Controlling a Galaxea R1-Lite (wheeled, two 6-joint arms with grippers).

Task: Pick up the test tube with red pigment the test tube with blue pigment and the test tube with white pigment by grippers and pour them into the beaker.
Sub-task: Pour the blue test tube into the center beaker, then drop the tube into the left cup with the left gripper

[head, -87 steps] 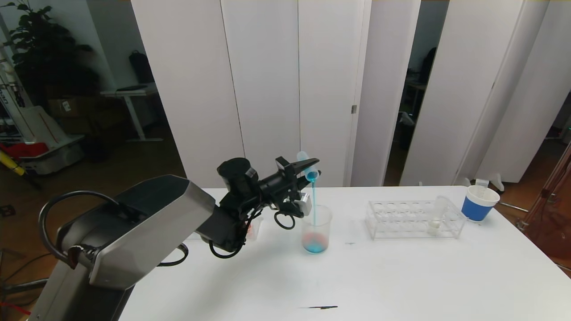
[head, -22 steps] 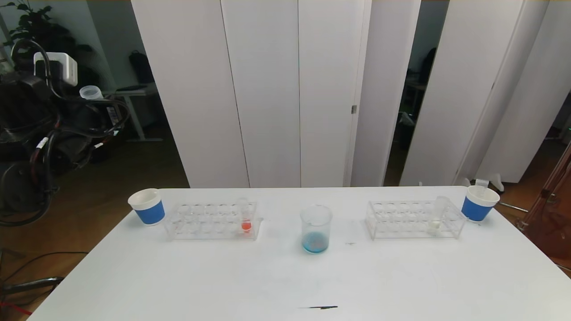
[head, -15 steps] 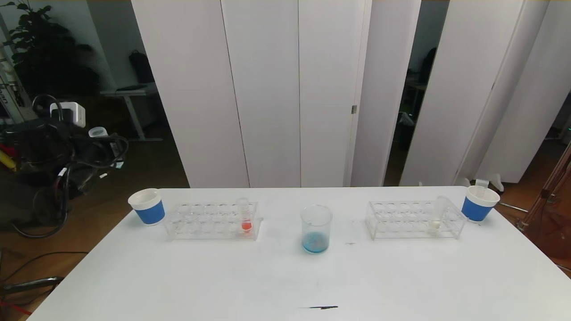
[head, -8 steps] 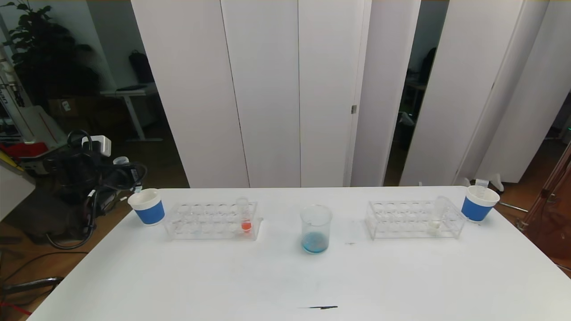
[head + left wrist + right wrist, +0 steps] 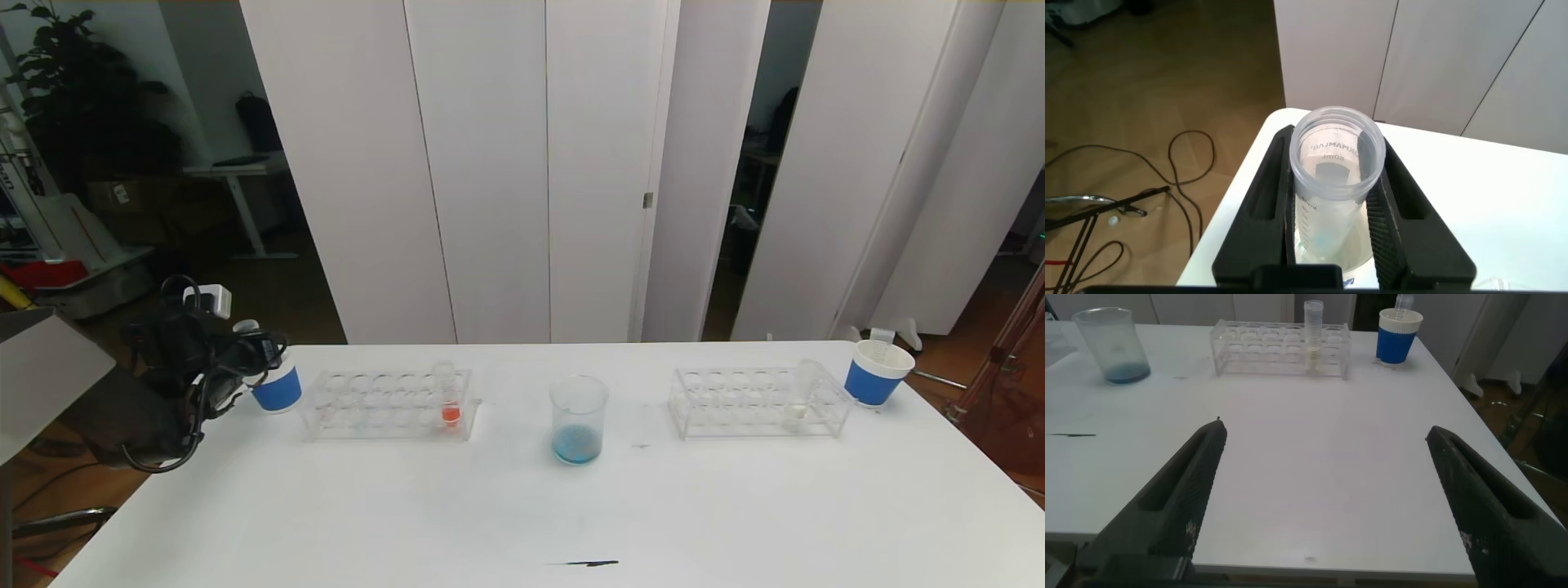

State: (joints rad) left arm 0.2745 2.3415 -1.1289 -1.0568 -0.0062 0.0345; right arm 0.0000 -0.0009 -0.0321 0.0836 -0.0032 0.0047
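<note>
My left gripper [image 5: 260, 353] [image 5: 1337, 143] is shut on the test tube with blue pigment [image 5: 1337, 163], a clear tube held upright with only a faint blue trace near its bottom. It hangs right over the left paper cup [image 5: 275, 390] [image 5: 1365, 247], its lower end inside the cup's mouth. The beaker [image 5: 579, 420] [image 5: 1114, 345] stands mid-table with blue liquid at its bottom. The test tube with red pigment [image 5: 448, 396] stands in the left rack [image 5: 375, 404]. The test tube with white pigment [image 5: 800, 396] [image 5: 1313, 335] stands in the right rack [image 5: 735, 400]. My right gripper [image 5: 1323, 437] is open and empty near the table's front.
A second blue-sleeved paper cup [image 5: 875, 371] [image 5: 1398, 335] holding a clear tube stands at the far right corner. A thin dark mark [image 5: 584, 563] lies on the white table [image 5: 522, 506] near its front edge. White panels close off the back.
My left arm has come down from high on the left to the left paper cup, still holding the tube. The beaker and racks have not moved.
</note>
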